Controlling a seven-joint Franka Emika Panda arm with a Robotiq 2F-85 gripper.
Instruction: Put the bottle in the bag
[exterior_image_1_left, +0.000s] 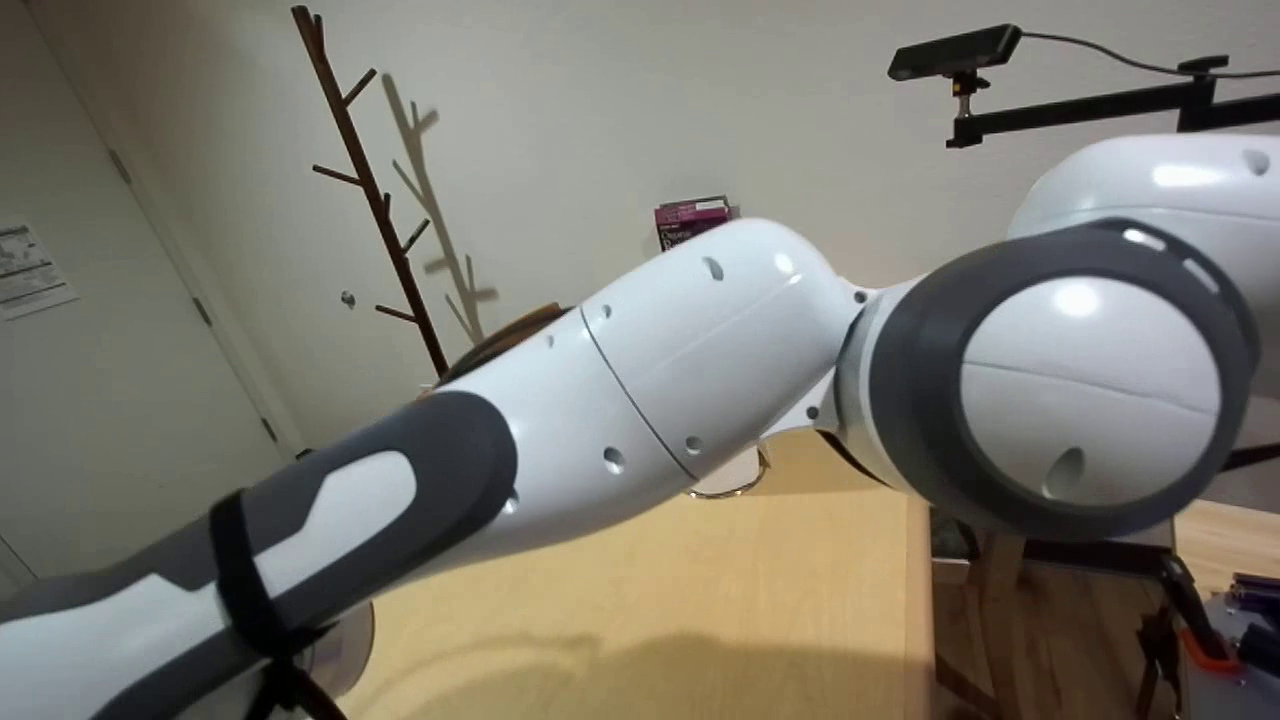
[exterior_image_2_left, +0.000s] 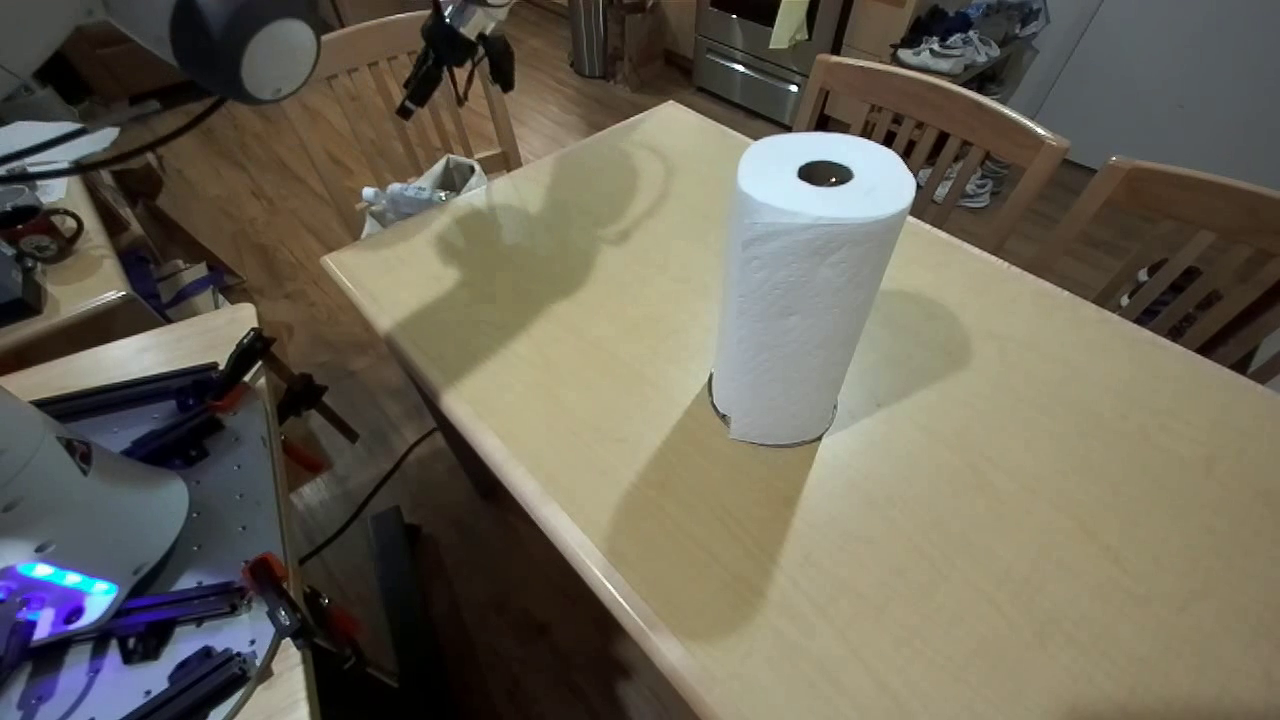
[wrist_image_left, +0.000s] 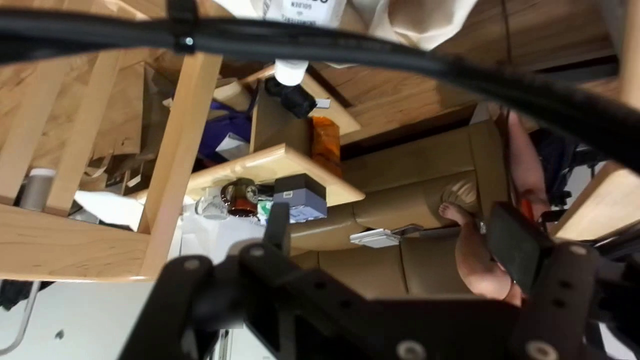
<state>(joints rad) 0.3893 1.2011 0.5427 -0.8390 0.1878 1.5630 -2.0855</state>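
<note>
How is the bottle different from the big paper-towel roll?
The paper-towel roll stands upright on the table, while the bottle lies tipped at the bag, past the table's edge. The roll looks plain, but the bottle has a label with printing. The roll has a round hole in its top; the bottle has a white cap. Both show white.

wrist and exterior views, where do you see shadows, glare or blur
Wrist view: the black cable is blurred toward the right edge; in an exterior view, the paper-towel roll throws two shadows on the table; in an exterior view, the arm's white shell carries bright glare spots.
</note>
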